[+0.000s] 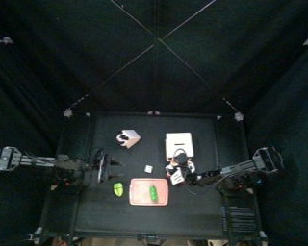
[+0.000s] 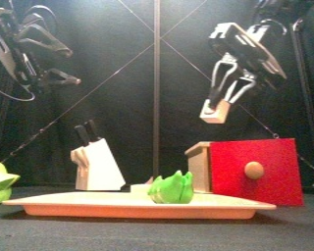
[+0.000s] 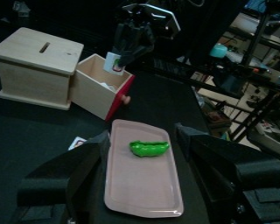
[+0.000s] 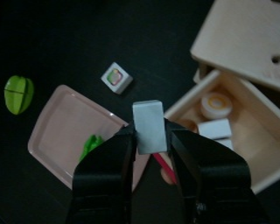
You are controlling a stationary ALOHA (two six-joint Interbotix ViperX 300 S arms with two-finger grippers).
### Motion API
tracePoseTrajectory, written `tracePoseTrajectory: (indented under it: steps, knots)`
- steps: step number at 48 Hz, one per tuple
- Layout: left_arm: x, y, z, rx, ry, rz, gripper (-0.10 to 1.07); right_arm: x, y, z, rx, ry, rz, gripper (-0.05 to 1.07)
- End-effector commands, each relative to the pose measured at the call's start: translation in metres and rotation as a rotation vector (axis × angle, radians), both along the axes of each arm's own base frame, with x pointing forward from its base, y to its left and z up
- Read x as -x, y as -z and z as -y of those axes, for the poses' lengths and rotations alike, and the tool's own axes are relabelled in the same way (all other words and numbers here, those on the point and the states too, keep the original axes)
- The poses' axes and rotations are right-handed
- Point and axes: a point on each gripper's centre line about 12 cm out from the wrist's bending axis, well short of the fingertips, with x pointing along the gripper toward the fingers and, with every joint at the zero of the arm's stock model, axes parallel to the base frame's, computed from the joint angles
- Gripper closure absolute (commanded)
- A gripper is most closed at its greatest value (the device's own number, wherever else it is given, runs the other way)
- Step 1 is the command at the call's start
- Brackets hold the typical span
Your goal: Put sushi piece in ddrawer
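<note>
My right gripper (image 2: 228,96) is shut on the sushi piece (image 2: 218,109), a small white block, and holds it in the air above the open drawer (image 2: 258,169) with its red front and wooden knob. In the right wrist view the piece (image 4: 149,125) sits between the jaws at the front edge of the drawer (image 4: 259,131), which holds a few small food pieces. The left wrist view shows the right gripper (image 3: 129,48) over the drawer (image 3: 101,83). My left gripper (image 3: 149,188) is open and empty, hanging to the left of the pink tray (image 3: 149,188).
The pink tray (image 2: 68,204) lies at the table's front with a green piece (image 2: 173,186) on it. Another green piece (image 2: 0,181) lies to its left. A knife block (image 2: 97,165) stands behind. A small white square morsel (image 4: 116,77) lies on the table by the tray.
</note>
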Motion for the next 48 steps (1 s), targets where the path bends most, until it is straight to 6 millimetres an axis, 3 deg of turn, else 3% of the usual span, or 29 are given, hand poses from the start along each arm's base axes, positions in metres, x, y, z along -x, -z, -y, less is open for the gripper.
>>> tracePoseTrajectory:
  steps: [1, 11, 29, 48]
  knots:
    - [-0.002, -0.004, -0.001, 0.0, -0.004, 0.014, 0.03, 0.015, -0.002, 0.002, -0.017, 0.014, 0.029, 0.41]
    - [-0.002, -0.004, -0.001, -0.002, -0.005, 0.014, 0.03, 0.032, 0.015, 0.008, -0.032, 0.057, 0.001, 0.4]
    - [-0.002, -0.004, -0.002, 0.0, -0.009, 0.012, 0.03, 0.034, 0.021, 0.008, -0.037, 0.064, -0.019, 0.39]
    - [-0.002, -0.004, -0.002, -0.001, -0.009, 0.014, 0.03, 0.033, 0.028, 0.007, -0.045, 0.073, -0.045, 0.12]
